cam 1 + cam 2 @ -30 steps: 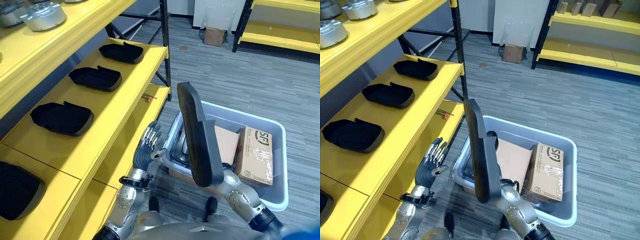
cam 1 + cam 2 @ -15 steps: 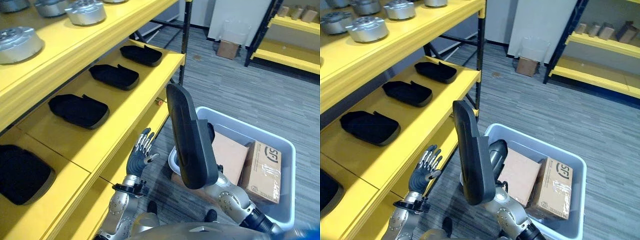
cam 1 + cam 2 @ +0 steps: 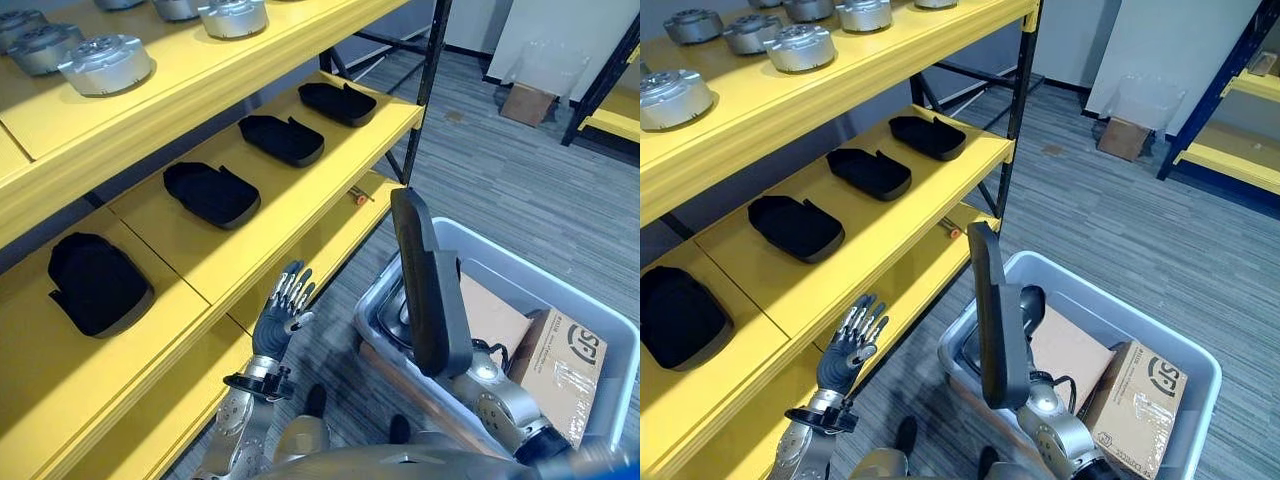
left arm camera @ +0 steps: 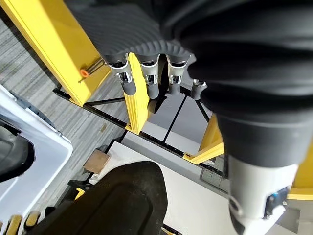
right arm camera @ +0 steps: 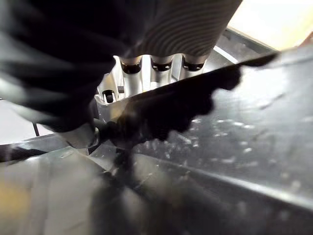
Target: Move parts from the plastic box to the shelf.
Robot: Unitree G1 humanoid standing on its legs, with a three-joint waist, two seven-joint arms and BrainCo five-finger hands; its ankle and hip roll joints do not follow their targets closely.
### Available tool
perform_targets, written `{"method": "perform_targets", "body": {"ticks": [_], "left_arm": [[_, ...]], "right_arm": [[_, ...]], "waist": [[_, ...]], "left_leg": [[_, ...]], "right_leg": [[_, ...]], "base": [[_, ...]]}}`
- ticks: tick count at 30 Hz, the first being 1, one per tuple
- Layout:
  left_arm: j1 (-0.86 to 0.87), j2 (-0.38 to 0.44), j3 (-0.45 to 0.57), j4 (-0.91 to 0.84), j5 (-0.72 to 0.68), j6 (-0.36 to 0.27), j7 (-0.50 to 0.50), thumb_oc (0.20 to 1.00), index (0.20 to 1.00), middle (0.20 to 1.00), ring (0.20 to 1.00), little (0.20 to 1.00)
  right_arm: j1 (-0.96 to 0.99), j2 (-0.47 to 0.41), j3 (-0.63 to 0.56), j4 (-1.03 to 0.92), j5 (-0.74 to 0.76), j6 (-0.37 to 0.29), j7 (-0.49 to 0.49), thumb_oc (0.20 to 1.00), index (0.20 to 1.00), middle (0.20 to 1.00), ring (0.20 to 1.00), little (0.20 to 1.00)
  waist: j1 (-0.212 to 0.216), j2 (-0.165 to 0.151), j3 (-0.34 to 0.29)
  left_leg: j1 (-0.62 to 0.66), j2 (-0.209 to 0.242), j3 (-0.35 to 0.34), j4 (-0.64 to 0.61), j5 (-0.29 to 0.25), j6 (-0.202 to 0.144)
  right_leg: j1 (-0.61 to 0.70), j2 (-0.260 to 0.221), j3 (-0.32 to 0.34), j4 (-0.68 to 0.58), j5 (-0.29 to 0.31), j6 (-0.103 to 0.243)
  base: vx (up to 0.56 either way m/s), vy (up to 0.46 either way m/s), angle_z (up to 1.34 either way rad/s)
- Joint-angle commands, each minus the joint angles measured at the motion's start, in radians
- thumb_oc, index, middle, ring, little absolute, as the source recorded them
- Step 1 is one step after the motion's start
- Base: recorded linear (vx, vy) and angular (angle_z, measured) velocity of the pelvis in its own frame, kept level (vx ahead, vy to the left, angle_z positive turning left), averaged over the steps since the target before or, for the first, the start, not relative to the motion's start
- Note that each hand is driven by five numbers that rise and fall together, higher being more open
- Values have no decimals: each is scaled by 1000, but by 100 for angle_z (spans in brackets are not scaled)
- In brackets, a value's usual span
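My right hand [image 5: 131, 81] is shut on a long black padded part [image 3: 425, 285], which it holds upright above the near left corner of the grey plastic box [image 3: 610, 325]. In the right wrist view its fingers curl over the part's dark edge [image 5: 195, 98]. My left hand [image 3: 283, 312] is open, its fingers straight and pointing up, close to the front edge of the yellow shelf [image 3: 300, 215]. Several black parts lie in a row on that middle shelf, among them one [image 3: 210, 192] and another [image 3: 288, 138].
Two cardboard boxes [image 3: 560, 370] and a black part sit in the plastic box. Silver round parts [image 3: 105, 63] line the top shelf. A small orange-tipped tool [image 3: 357, 198] lies on the lower shelf. A dark upright post [image 3: 422, 75] stands at the shelf's end, a carton [image 3: 527, 103] on the floor beyond.
The camera has swung toward the shelf, so more of the shelf shows. My right hand still holds the black part upright over the box. The left hand stays open by the shelf edge.
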Motion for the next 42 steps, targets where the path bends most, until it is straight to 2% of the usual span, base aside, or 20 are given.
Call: {"method": "perform_targets", "body": {"ticks": [1, 3, 5, 7, 8, 9, 14, 15, 17, 18, 19, 22, 27, 31, 32, 40, 42], "left_arm": [[-49, 36, 47, -30, 0, -44, -27, 1000, 1000, 1000, 1000, 1000], [-50, 38, 54, -29, -17, -62, -11, 1000, 1000, 1000, 1000, 1000], [-42, 30, 93, -23, -48, -67, 51, 1000, 1000, 1000, 1000, 1000], [-36, 31, 104, -16, -30, -61, 32, 1000, 1000, 1000, 1000, 1000], [-46, 39, 107, -6, -44, -33, -58, 1000, 1000, 1000, 1000, 1000], [-56, 42, 98, -2, -44, -37, -65, 1000, 1000, 1000, 1000, 1000], [-103, 42, 63, -11, -4, -54, -4, 1000, 1000, 1000, 1000, 1000], [-129, 41, 56, -15, -12, -27, 3, 1000, 1000, 1000, 1000, 1000], [-147, 38, 46, -9, 5, -15, 3, 1000, 1000, 1000, 1000, 1000], [-155, 37, 40, -5, 20, -14, 7, 1000, 1000, 1000, 1000, 1000], [-169, 41, 21, 9, 41, -17, 13, 1000, 1000, 1000, 1000, 1000], [-173, 44, 5, 18, 45, -15, 25, 1000, 1000, 1000, 1000, 1000], [-145, 48, -7, 7, 78, -28, 57, 1000, 1000, 1000, 1000, 1000], [-96, 62, 1, -25, 71, -38, 47, 1000, 1000, 1000, 1000, 1000], [-81, 64, 9, -32, 70, -52, 61, 1000, 1000, 1000, 1000, 1000], [-59, 68, 29, -51, 82, -54, 72, 1000, 1000, 1000, 1000, 1000], [-65, 75, 28, -64, 107, -62, 101, 1000, 1000, 1000, 1000, 1000]], "right_arm": [[-81, 33, -9, -129, -82, -102, 15, 200, 200, 200, 200, 200], [-84, 21, -2, -141, -107, -105, 19, 200, 200, 200, 200, 200], [-110, 20, 33, -145, -124, -97, 30, 200, 200, 200, 200, 200], [-118, 21, 43, -145, -132, -91, 23, 200, 200, 200, 200, 200], [-97, 8, 29, -161, -131, -94, 13, 200, 200, 200, 200, 200], [-93, 6, 27, -165, -133, -91, 14, 200, 200, 200, 200, 200], [-100, -5, 34, -148, -114, -83, 52, 200, 200, 200, 200, 200], [-100, -6, 31, -141, -95, -78, 64, 200, 200, 200, 200, 200], [-103, -6, 27, -130, -90, -87, 76, 200, 200, 200, 200, 200], [-108, -8, 27, -124, -88, -94, 78, 200, 200, 200, 200, 200], [-117, -9, 21, -112, -69, -95, 85, 200, 200, 200, 200, 200], [-115, -9, 12, -116, -46, -86, 85, 200, 200, 200, 200, 200], [-93, -4, 10, -136, -65, -60, 98, 200, 200, 200, 200, 200], [-59, -12, 20, -167, -106, -60, 121, 200, 200, 200, 200, 200], [-60, -9, 32, -162, -114, -76, 127, 200, 200, 200, 200, 200], [-72, 4, 55, -173, -98, -59, 159, 200, 200, 200, 200, 200], [-98, 15, 86, -171, -135, -55, 147, 200, 200, 200, 200, 200]], "waist": [[8, -73, 21], [12, -71, 30], [36, -65, 56], [42, -64, 64], [11, -64, 69], [0, -68, 68], [-36, -97, 57], [-54, -109, 43], [-70, -116, 24], [-74, -114, 13], [-80, -92, 4], [-87, -74, 0], [-75, -58, -5], [-48, -48, -8], [-25, -45, -8], [23, -52, -14], [50, -57, -21]], "left_leg": [[12, -163, 1, -64, 70, 26], [-1, -163, 0, -53, 75, 21], [-33, -161, -3, -17, 83, 12], [-43, -158, 14, -1, 83, 9], [-53, -107, 203, 32, 70, -12], [-51, -90, 238, 52, 62, -16], [-5, -33, 300, 165, 1, -10], [25, -3, 343, 204, -8, -9], [54, 27, 369, 222, -6, -14], [75, 33, 371, 209, -8, -19], [104, 31, 380, 136, -23, -25], [127, 27, 408, 71, -36, -33], [135, 2, 374, 16, -26, -34], [132, -21, 334, -50, -5, -28], [122, -26, 310, -74, 7, -27], [108, -52, 299, -74, 0, -6], [105, -75, 306, -74, -9, 13]], "right_leg": [[97, 44, 47, -109, 104, -22], [99, 44, 45, -100, 99, -25], [103, 43, 34, -63, 80, -32], [108, 42, 24, -58, 78, -32], [124, 22, -55, -72, 81, -23], [122, 12, -74, -71, 82, -21], [106, -40, -113, -52, 82, -19], [106, -60, -139, -53, 85, -18], [100, -78, -158, -50, 84, -18], [95, -83, -166, -48, 82, -16], [91, -92, -185, -29, 61, -11], [103, -103, -210, -29, 48, -9], [123, -114, -216, -59, 60, 1], [129, -125, -222, -100, 83, 17], [136, -136, -236, -120, 95, 28], [148, -163, -280, -145, 121, 54], [148, -186, -300, -161, 149, 79]], "base": [[-61, -71, 7], [-62, -73, 12], [-74, -114, 13], [-70, -71, 23], [-115, -31, 54], [-128, 10, 120], [-61, 125, 92], [-51, 211, 32], [-49, 258, 47], [-24, 422, 69], [-5, 424, 56], [11, 293, 40], [-2, 295, 32], [-110, 284, 42], [-128, 275, 47], [-69, 168, 23], [-102, 255, 12]]}}
